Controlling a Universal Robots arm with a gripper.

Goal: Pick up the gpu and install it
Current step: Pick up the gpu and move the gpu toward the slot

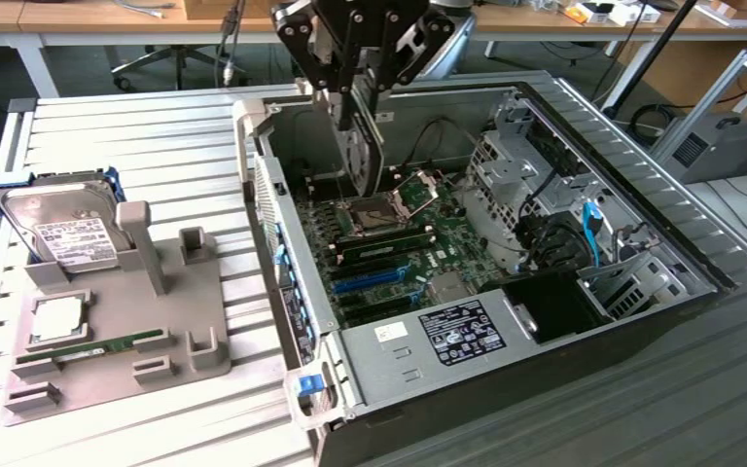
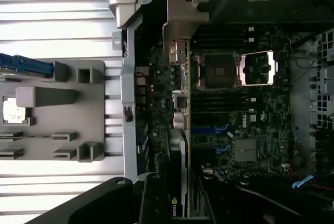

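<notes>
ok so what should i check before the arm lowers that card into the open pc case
1. Dark slim graphics card with silver end bracket clamped in the black gripper: ok.
2. Card hanging upright over the green motherboard inside the grey open computer case: ok.
3. Blue expansion slots free of other cards: ok.
4. Card edge lined up with a slot: cannot tell.
5. Card seated: not ok, it hangs clear of the slots.

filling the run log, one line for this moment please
hand: shut on gpu | gpu: upright, above motherboard in open pc case | status: not seated
</notes>
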